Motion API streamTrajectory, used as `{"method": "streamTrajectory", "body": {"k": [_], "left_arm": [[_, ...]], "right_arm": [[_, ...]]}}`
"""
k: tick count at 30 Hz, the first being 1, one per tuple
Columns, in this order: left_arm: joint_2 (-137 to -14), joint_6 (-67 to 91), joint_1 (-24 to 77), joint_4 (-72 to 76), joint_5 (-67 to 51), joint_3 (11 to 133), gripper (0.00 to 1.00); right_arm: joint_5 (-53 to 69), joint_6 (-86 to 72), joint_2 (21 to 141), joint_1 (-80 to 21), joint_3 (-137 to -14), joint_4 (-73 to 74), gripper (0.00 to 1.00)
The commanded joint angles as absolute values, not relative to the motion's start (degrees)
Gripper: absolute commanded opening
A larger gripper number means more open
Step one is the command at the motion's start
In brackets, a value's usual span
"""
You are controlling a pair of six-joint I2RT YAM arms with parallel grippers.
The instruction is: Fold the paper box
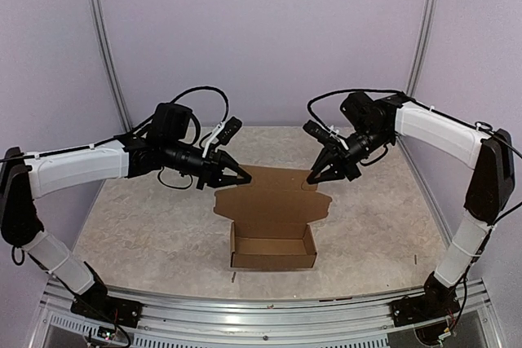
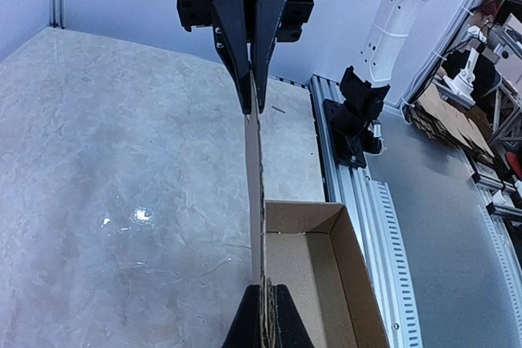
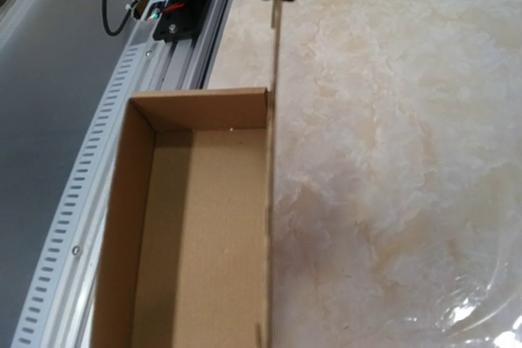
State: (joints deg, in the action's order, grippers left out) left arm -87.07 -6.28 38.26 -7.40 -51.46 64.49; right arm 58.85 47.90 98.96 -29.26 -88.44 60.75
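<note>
The left hand (image 1: 241, 178) is pinched tight on the left edge of the lid (image 1: 273, 195). The right hand (image 1: 315, 177) is clamped the same way on the opposite edge, so the two face each other across the panel. Seen down either wrist, the cardboard runs edge-on between the fingers, standing nearly upright. Gripping both sides at once looks meant to hold the lid square, so it can swing on its hinge without twisting. Below it the paper box (image 1: 273, 248) sits on the tabletop (image 1: 147, 226) near the front rail, its tray already walled up and open on top. I'd judge the right hand lets go of the lid next.
</note>
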Motion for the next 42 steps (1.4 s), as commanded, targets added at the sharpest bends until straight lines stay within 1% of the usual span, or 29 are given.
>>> {"method": "streamTrajectory", "body": {"k": [1,5,8,10,14,24,27,32,40,42], "left_arm": [[-88.7,-7.2,38.1,-8.8,-52.7,65.2,0.00],[-87.7,-7.7,37.9,-7.7,-52.7,64.3,0.00],[-87.0,-7.5,37.4,-6.8,-53.2,63.5,0.00],[-86.6,-6.9,37.0,-5.9,-53.5,63.0,0.00],[-84.4,-4.0,35.7,-0.6,-55.1,60.3,0.00],[-83.9,-2.0,35.3,2.1,-57.1,59.6,0.00],[-84.5,-1.8,35.7,1.9,-57.5,60.1,0.00],[-84.9,-2.1,35.9,1.2,-57.4,60.4,0.00],[-84.8,-4.0,36.1,-2.3,-56.5,60.5,0.00],[-84.9,-4.9,36.4,-3.1,-56.0,60.7,0.00]], "right_arm": [[58.3,47.1,98.1,-29.6,-86.7,60.5,0.00],[56.6,46.1,97.9,-29.6,-85.9,59.3,0.00],[55.9,46.7,97.8,-29.7,-85.5,59.9,0.10],[55.5,47.2,97.7,-29.7,-85.2,60.3,0.14],[55.5,47.8,97.6,-29.6,-84.9,60.8,0.15],[57.2,47.9,97.9,-30.0,-85.4,60.8,0.14],[57.5,47.6,98.3,-30.5,-86.1,60.6,0.15],[59.2,47.7,98.9,-30.7,-87.5,61.6,0.19],[60.2,47.0,98.8,-30.6,-88.9,62.6,0.19],[60.9,46.5,99.3,-30.6,-89.4,62.7,0.22]]}}
